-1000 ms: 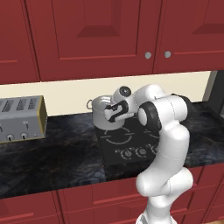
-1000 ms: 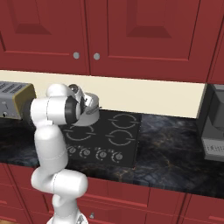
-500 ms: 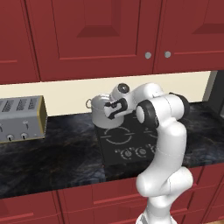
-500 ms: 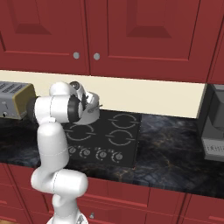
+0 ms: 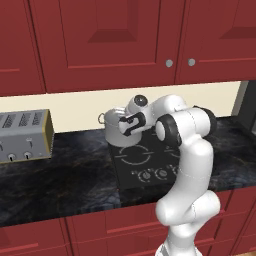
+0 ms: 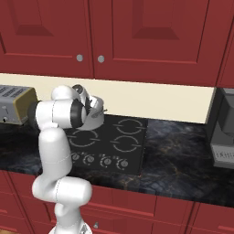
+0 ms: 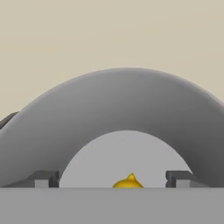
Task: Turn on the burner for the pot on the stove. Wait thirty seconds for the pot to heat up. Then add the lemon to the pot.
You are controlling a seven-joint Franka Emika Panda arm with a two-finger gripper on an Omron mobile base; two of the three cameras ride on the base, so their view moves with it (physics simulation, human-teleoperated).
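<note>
Dropped free since a second earlier, lemon [image 7: 127, 182] lay inside pot [image 5: 116, 126] on stove [image 5: 150, 159] rear-left burner, just below gripper [image 7: 113, 178] poised over rim, jaws spread wide, gripping nothing; toaster [image 5: 24, 135] well apart at left.

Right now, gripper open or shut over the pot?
Open. In the hand view the fingertips stand wide apart, the lemon between them, untouched, inside the pot.

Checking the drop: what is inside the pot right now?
The lemon lies in the pot, between the open gripper tips. Only its top shows; the rest is hidden behind the gripper's body.
</note>
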